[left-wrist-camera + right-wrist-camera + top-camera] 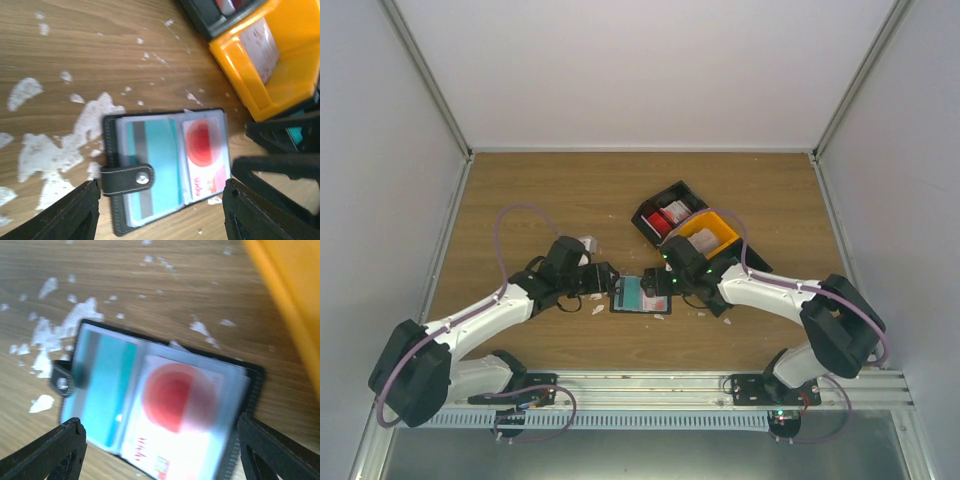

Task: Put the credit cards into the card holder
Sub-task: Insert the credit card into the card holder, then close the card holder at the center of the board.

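1. We see the card holder point(165, 170) open flat on the table point(570, 190) between the left gripper point(608, 284) and right gripper point(666, 284), whose jaws are spread and empty.
2. We judge a nudge could slide it or dislodge the pink card point(205, 155).

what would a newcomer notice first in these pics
The open card holder lies mid-table between the left gripper and right gripper, a teal card in one pocket and a white card with a big red circle in the other. Just beyond it sits a bright orange tray, and white scraps litter the wooden table.
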`<action>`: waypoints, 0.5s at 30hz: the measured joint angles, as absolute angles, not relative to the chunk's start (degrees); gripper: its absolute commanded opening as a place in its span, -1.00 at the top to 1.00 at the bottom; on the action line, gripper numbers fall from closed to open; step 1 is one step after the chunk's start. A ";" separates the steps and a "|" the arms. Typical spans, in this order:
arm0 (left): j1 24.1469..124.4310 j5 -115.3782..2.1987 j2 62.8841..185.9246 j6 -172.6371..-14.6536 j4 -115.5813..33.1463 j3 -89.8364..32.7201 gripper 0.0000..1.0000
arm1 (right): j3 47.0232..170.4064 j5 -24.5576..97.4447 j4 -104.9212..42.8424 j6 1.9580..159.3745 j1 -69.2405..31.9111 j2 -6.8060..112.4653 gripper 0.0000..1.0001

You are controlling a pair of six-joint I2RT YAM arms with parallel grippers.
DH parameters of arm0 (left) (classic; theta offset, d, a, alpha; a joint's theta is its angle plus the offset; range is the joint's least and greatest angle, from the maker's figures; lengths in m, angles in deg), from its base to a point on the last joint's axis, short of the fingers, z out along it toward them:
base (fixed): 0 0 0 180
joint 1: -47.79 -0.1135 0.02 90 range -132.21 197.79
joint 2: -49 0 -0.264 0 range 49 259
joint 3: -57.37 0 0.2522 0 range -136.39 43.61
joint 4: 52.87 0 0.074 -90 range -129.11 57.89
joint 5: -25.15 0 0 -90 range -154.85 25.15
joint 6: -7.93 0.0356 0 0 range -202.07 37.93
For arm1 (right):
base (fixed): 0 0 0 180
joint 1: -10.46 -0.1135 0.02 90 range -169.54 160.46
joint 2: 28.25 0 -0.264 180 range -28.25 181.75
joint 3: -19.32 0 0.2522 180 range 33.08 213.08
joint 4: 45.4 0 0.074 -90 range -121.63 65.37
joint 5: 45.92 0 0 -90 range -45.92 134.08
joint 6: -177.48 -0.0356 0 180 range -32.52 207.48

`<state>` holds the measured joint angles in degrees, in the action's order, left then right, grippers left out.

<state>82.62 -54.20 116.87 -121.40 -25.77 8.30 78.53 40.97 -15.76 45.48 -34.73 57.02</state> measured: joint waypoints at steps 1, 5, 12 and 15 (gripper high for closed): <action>81.35 -54.17 116.46 -121.22 -26.08 8.74 -0.36 | 79.25 40.90 -15.80 45.48 -35.34 57.22 -0.65; 77.07 -52.86 115.17 -121.00 -26.49 11.43 -0.36 | 83.34 40.29 -16.76 45.44 -38.81 59.71 -0.66; 71.21 -48.80 112.63 -121.92 -28.28 18.14 -0.43 | 87.43 38.35 -20.17 44.30 -43.19 65.72 -0.49; 69.15 -47.59 110.67 -122.51 -28.61 20.58 -0.43 | 87.54 37.36 -21.50 42.58 -43.60 67.56 -0.43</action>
